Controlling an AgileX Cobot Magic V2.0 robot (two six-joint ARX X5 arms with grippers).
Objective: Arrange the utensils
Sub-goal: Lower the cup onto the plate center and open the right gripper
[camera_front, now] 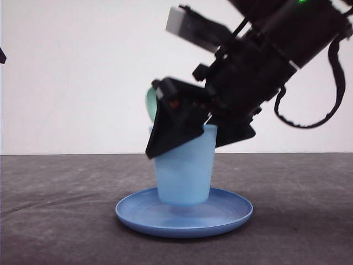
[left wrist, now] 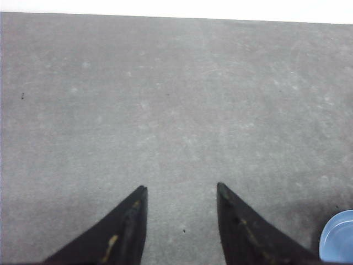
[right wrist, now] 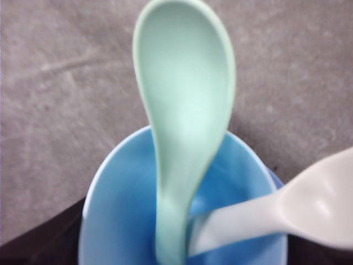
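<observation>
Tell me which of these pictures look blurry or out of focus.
Right wrist view: the mint-green spoon and white spoon in the blue cup are soft, too close for focus. Front view: the right gripper is slightly smeared. Left wrist view: sharper, with even lighting on the table.

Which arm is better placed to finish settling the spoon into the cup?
Right. Its hand is at the cup's rim, with the green spoon standing handle-down inside beside the white spoon. The left hand is open over bare table.
</observation>
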